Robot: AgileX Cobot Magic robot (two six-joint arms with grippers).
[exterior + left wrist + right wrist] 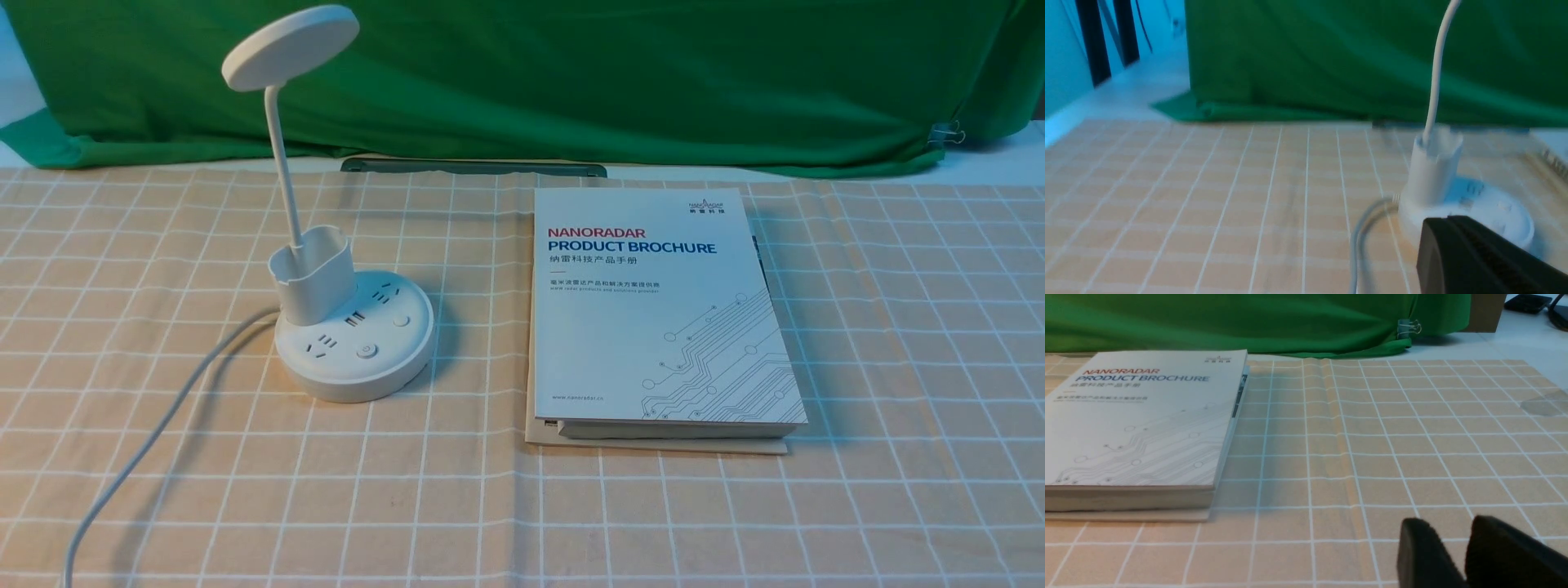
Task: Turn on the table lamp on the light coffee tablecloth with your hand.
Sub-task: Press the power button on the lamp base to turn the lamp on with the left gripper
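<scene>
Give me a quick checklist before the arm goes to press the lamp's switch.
1. Table lamp upright on the light coffee tablecloth: ok.
2. Base buttons uncovered: ok.
3. Which button lights it: cannot tell.
4. Left end effector open or shut: shut.
5. Brochure apart from the lamp: ok.
6. Cord trails away from the buttons: ok.

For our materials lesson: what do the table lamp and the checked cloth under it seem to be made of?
The table lamp looks like moulded white plastic, matte with a slight sheen: smooth, rounded base and cup. The light coffee tablecloth looks like woven fabric, perhaps cotton: it shows fold ridges.
</scene>
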